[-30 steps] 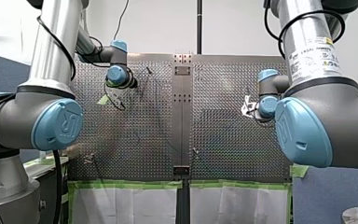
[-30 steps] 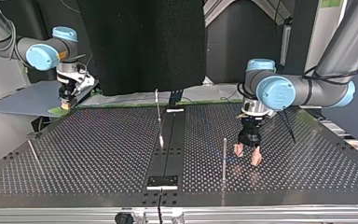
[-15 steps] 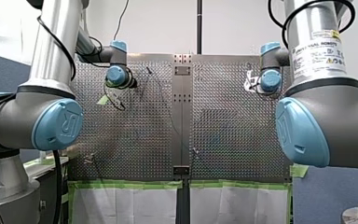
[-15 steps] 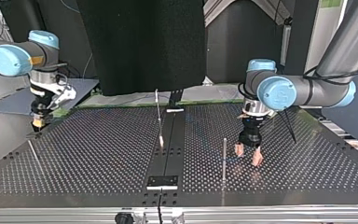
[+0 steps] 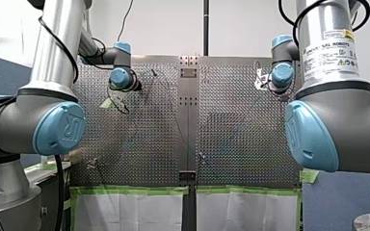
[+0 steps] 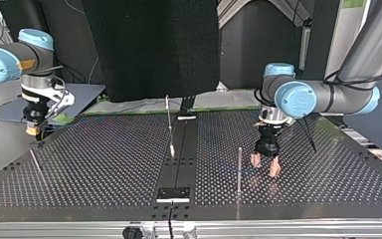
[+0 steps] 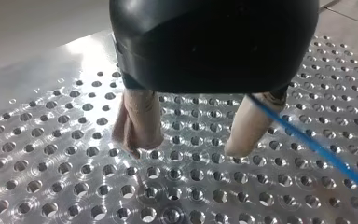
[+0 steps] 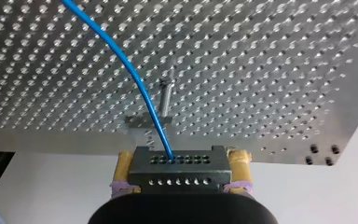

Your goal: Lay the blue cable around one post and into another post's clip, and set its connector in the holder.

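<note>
Mid-routing, I judge: my right gripper [image 6: 32, 130] pinches the connector [image 8: 179, 167] by the table's [image 6: 104, 164] edge at the top view's left, the blue cable [image 8: 133, 81] trails past my left gripper [image 7: 189, 147], jaws spread wide, and next I must loop it round a post [image 6: 239, 169].

The connector [image 8: 179, 172] is a black block with two rows of small holes. It is held level between the yellow pads of my right gripper [image 8: 179, 161], just off the table's [image 8: 261, 70] edge. The blue cable [image 8: 135, 74] leaves its top and arcs away over the table, passing close beside a thin grey post [image 8: 166, 98]. Further along, it slants past one finger of my left gripper [image 7: 191, 149]. Another post [image 6: 239, 169] stands upright near that gripper.
</note>
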